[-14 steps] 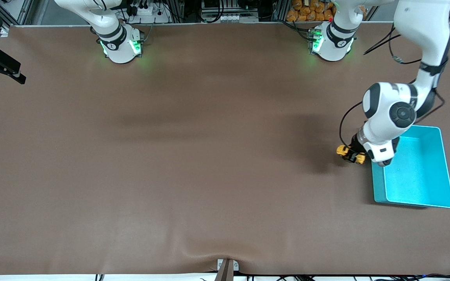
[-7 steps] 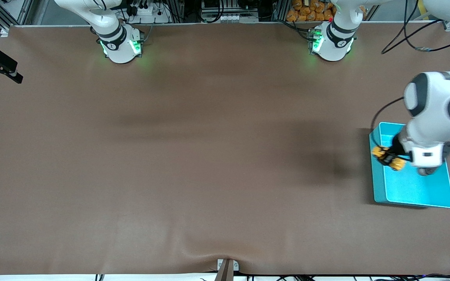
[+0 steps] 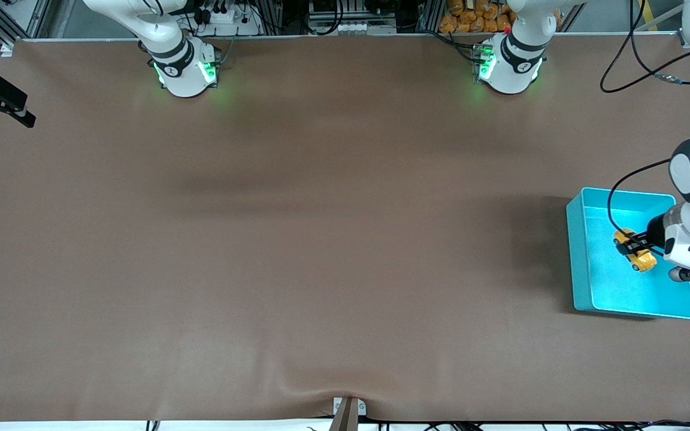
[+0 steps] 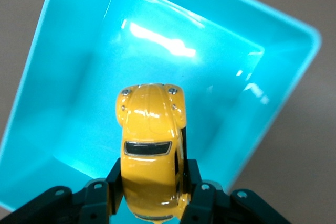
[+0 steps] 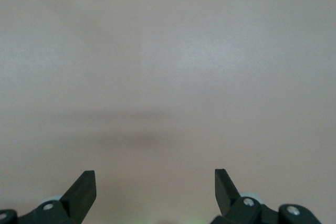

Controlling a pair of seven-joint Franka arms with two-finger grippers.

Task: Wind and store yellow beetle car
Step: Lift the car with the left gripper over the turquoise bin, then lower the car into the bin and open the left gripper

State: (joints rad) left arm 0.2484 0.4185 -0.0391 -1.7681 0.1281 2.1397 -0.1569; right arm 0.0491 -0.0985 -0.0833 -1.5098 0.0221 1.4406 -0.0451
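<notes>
Spanning the whole front view, the brown surface is carrying only one container, and you are seeing it toward the left arm's end. That container, the cyan bin, is sitting with its open top facing up and its inner floor catching bright reflections in the left wrist view, where its rim is showing against the surface.

Your left arm is reaching in from that end, and its left pincer is hanging over the inside of the bin. Its dark fingers are pressing on both flanks of the yellow beetle car, pinching the toy by its rear half while the rounded nose is pointing away from the wrist. You are seeing the car held up in the air, above the bin's floor rather than resting on it.

Your right arm is waiting at its own end, and the right pincer is hanging spread over bare surface, gripping nothing, with both fingertips standing well apart.
</notes>
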